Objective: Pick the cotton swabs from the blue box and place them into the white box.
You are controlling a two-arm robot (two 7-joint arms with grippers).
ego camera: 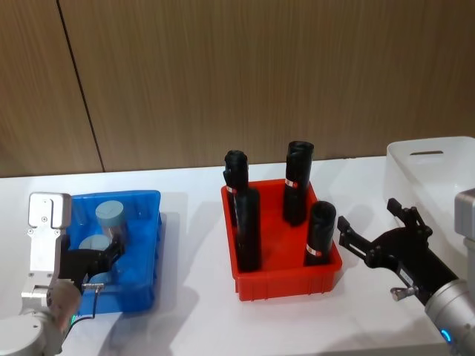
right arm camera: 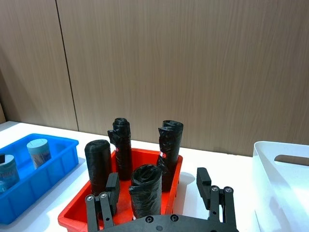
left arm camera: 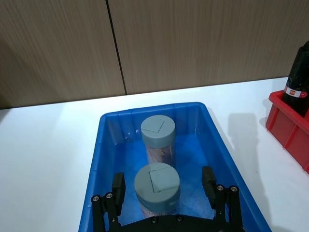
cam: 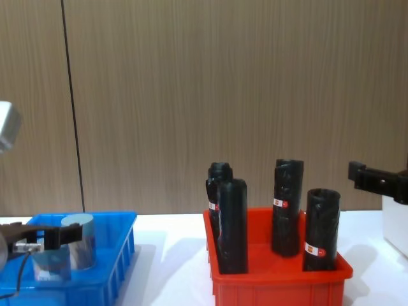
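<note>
In the blue box, cotton swabs (left arm camera: 157, 186) stand between left gripper's (left arm camera: 163, 182) spread fingers (left arm camera: 118, 187).

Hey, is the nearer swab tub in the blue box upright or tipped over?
Upright: the tub stands in the blue box, lid facing up, between the fingers of the open left gripper.

cotton swabs (left arm camera: 158, 131): two upright grey-lidded tubs, one between my left claw (left arm camera: 163, 178) fingers, one beyond
blue box (left arm camera: 99, 154): around both
white box (ego camera: 415, 150): beside my right claw (ego camera: 369, 215)
</note>
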